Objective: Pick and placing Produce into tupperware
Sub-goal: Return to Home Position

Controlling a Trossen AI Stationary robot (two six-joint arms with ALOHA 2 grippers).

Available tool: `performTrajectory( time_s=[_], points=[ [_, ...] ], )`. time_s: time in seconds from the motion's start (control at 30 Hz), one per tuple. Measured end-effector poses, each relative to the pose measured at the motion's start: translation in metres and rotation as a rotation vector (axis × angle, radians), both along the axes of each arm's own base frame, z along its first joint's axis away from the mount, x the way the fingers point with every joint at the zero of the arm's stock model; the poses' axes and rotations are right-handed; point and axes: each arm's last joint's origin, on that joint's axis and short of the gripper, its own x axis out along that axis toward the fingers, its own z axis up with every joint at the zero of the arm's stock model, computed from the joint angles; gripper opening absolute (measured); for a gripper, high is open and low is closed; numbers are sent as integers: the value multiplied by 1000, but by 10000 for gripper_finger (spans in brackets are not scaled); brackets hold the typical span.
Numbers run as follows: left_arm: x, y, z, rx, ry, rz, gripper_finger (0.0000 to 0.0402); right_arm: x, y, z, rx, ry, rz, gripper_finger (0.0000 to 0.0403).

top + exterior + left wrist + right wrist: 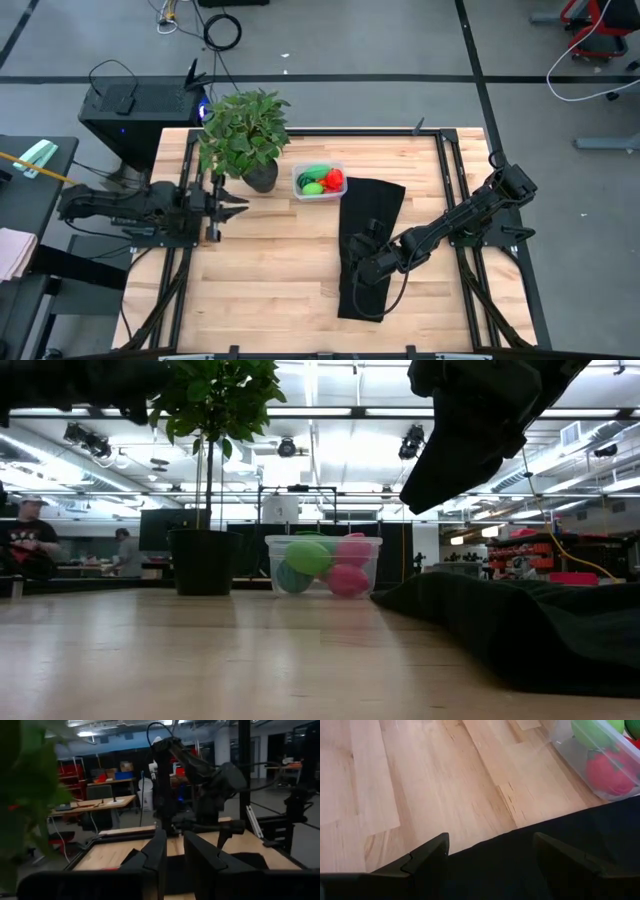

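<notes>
My right gripper [490,840] hangs over the black cloth [368,240] on the right half of the table [270,270]. Its two fingers [427,857] are spread wide and released, with only the cloth beneath them. My left gripper [174,834] sits at the table's left edge, just beside the potted plant [243,130], and points across toward the other arm. Its fingers [156,852] stand a narrow gap apart and grasp nothing.

The tupperware [272,550] stands upright and open-topped on the wood near the back of the table. It is between the plant's dark pot [262,180] on its left and the cloth's upper corner on its right, close to both; I cannot tell whether it touches the cloth.

The Produce [322,181] lies piled inside it. In the low view I make out a light green piece [308,557] resting high on the left with a dark green round one [292,578] under it. Two red pieces [348,580] are stacked on the right, the upper one reaching about to the rim. From above, green fills the tub's left side and red its right. I cannot pick out the carrot, and the heap hides the full count
</notes>
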Motion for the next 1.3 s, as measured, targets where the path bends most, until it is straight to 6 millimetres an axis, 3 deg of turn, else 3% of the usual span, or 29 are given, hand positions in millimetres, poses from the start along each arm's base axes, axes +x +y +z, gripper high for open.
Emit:
performTrajectory(
  time_s=[0.2,0.63,0.77,0.93,1.3],
  points=[
    [-10,1,-13,12,-38,4,65,0,0,0,-1,0,1,295],
    [-28,4,-5,70,-172,47,64,0,0,0,-6,-1,1,295],
    [-28,4,-11,72,-163,47,61,0,0,0,-6,-1,1,295],
    [-20,3,-35,64,-175,68,57,0,0,0,-5,-1,1,295],
    [-18,3,-42,52,-113,57,55,0,0,1,-9,-9,-3,295]
  ],
)
